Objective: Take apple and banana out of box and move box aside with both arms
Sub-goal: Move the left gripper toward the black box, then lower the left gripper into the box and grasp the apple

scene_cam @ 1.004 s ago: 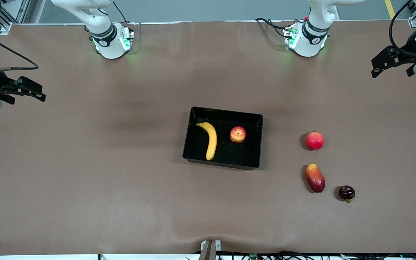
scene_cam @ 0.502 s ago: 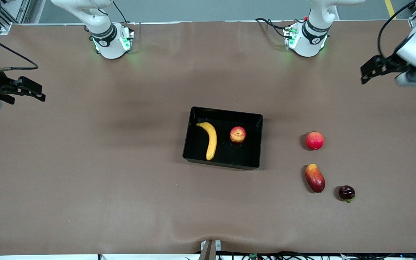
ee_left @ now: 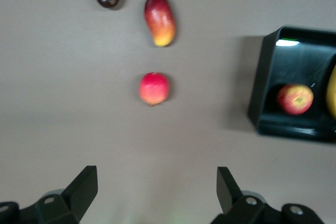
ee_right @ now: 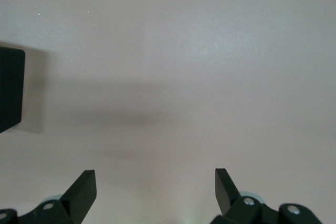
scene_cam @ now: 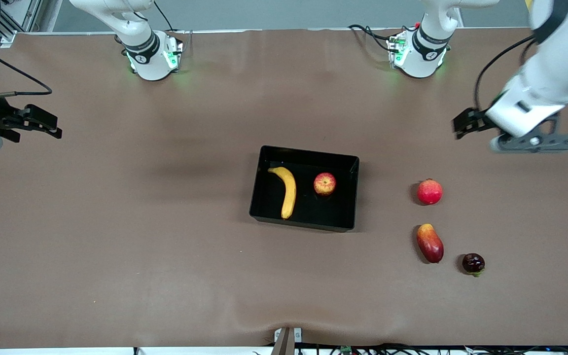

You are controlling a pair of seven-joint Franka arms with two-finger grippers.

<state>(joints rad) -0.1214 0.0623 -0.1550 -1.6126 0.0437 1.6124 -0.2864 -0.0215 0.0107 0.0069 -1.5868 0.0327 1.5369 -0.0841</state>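
Front view: tray (scene_cam: 265, 185) holds banana (scene_cam: 288, 191) and apple (scene_cam: 324, 184).

Left gripper (scene_cam: 465, 124) raised at 2 o'clock, fingers (ee_left: 84, 190) spread wide, empty; right gripper (scene_cam: 42, 121) waiting at 9 o'clock, likewise wide and empty.

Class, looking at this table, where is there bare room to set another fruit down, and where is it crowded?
Bare table runs from the black tray to the right arm's end. Inside the tray, banana and apple leave little room. Crowded: red fruit, mango, dark fruit.
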